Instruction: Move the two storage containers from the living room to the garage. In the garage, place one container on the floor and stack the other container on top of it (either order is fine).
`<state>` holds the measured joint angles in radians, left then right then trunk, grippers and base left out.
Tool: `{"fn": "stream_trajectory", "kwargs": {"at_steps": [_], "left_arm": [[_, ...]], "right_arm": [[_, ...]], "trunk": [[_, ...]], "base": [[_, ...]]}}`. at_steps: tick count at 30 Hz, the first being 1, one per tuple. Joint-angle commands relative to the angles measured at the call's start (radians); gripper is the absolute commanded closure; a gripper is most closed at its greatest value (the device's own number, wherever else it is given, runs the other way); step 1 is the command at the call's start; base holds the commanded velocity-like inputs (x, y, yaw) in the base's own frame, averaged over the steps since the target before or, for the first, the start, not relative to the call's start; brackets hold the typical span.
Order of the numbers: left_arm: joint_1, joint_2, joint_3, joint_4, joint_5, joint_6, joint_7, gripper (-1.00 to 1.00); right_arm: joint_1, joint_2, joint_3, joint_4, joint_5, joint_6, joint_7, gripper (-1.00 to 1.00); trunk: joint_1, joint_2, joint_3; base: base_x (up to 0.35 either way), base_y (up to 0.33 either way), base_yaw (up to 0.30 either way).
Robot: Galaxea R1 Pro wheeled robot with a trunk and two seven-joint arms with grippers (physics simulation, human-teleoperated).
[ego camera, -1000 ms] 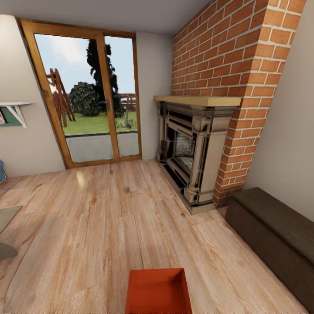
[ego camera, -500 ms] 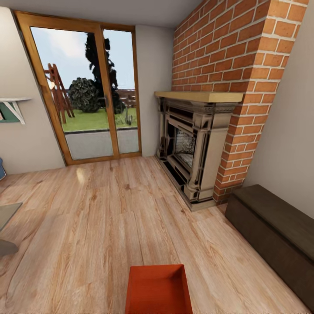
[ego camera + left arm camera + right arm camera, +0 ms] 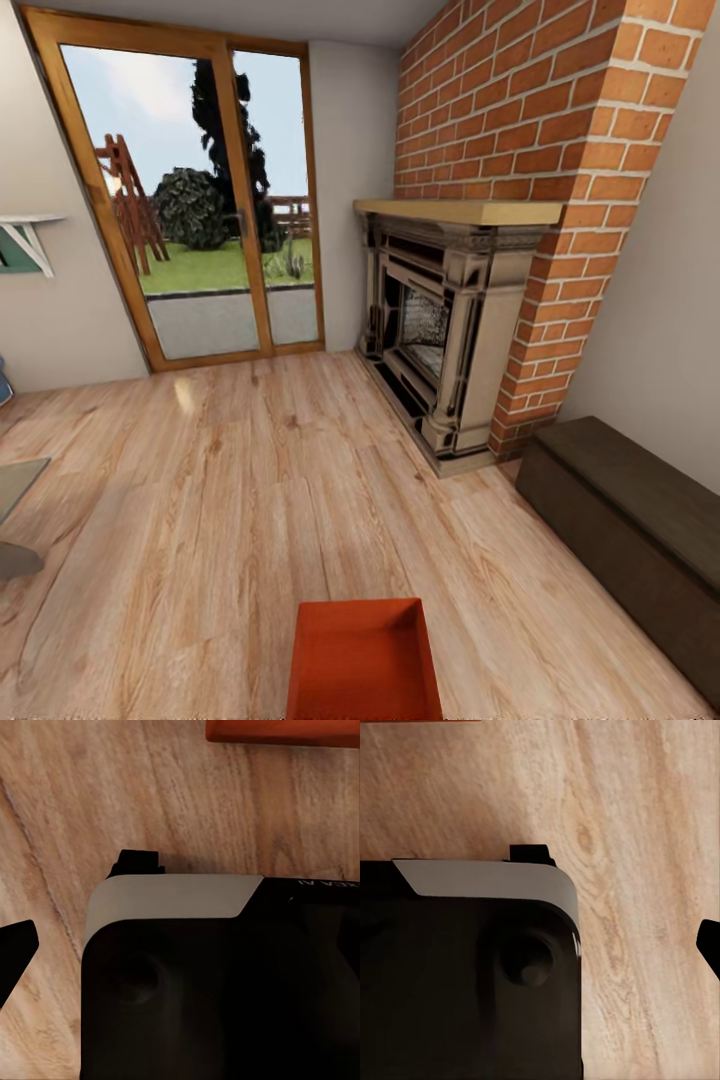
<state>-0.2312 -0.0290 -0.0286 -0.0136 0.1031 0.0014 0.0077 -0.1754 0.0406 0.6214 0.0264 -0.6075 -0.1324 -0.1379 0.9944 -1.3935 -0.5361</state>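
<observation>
1. On the left wrist feed I see a black finger tip [image 3: 15, 949] of the left pincer poking in at the frame edge over the light plank floor [image 3: 150, 795]; the other finger is out of frame, so I cannot tell how wide that pincer stands.
2. The right wrist feed gives me the same: one dark finger tip [image 3: 710, 941] of the right pincer at the edge above the planks, its spread impossible to judge.
3. Both wrist feeds are largely taken up by the robot's black base with a pale grey band [image 3: 172, 900] along its corner, sitting just above the wood.
4. A strip of an orange-red storage container [image 3: 285, 731] shows at the edge of the left wrist feed, near the base.
5. From the head camera, that container [image 3: 363, 660] sits on the floor at the bottom centre, open side up, its long axis running away from me toward the far wall.
6. Further out: the brick fireplace [image 3: 450, 330] ahead to the right, a low dark-brown cabinet [image 3: 625, 540] along the right wall, and glass doors [image 3: 195, 200] at the far left looking onto a garden.
</observation>
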Motion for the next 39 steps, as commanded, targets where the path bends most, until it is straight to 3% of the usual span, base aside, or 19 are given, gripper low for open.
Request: {"fn": "stream_trajectory", "kwargs": {"at_steps": [1, 39], "left_arm": [[0.000, 0.000, -0.004, 0.000, 0.010, 0.000, 0.001, -1.00], [0.000, 0.000, -0.004, 0.000, 0.010, 0.000, 0.001, -1.00]], "right_arm": [[-0.001, 0.001, 0.008, 0.003, -0.008, -0.004, -0.001, -1.00], [-0.001, -0.001, 0.008, 0.003, -0.008, -0.005, -0.001, -1.00]], "trunk": [[0.000, 0.000, -0.003], [0.000, 0.000, -0.065]], "base": [[0.000, 0.000, 0.000], [0.000, 0.000, 0.000]]}}
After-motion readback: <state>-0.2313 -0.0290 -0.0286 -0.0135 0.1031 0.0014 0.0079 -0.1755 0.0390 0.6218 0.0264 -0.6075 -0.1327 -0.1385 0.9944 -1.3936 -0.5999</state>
